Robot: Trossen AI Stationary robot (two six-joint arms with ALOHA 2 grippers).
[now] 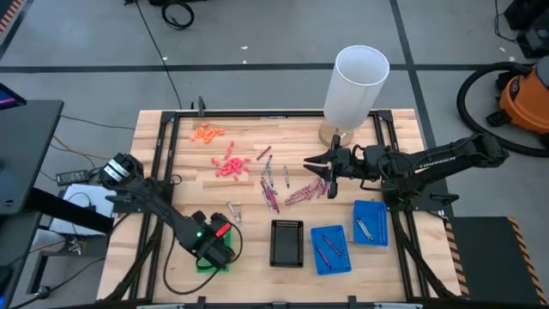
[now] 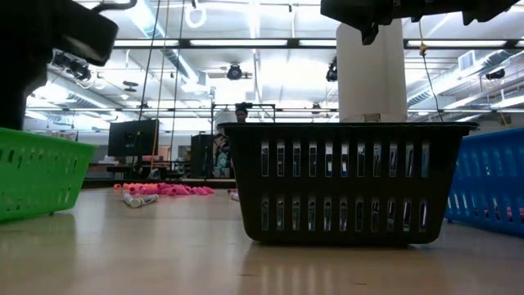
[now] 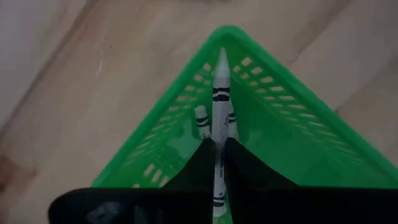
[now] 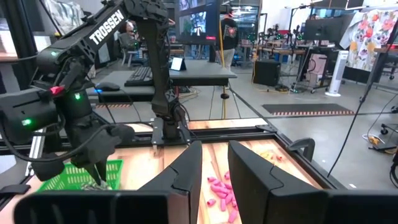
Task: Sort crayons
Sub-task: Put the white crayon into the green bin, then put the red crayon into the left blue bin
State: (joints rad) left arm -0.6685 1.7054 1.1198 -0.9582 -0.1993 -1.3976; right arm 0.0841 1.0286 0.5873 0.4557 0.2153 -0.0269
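Over the green tray [image 1: 212,262] near the table's [image 1: 171,197] front left corner: left gripper [image 3: 217,163] clamped on a silvery-grey crayon [image 3: 220,93], tip aimed into the tray's corner; two more grey crayons [image 3: 202,122] lying inside. Above mid-table, toward the right rear: right gripper [image 1: 315,168] hovering over the scattered maroon and grey crayons [image 1: 283,189], fingers [image 4: 186,171] slightly apart, nothing between them. Along the front edge: black tray [image 1: 286,242], two blue trays [image 1: 330,249] holding sorted crayons.

A robotics lab or workshop: beyond the wooden table [image 1: 257,189] lie a grey concrete floor [image 1: 257,34] with taped lines, loose cables, an orange shop vacuum [image 1: 525,94], desks with monitors [image 4: 199,22], ceiling strip lights [image 2: 270,45], and people [image 4: 230,31] standing behind.
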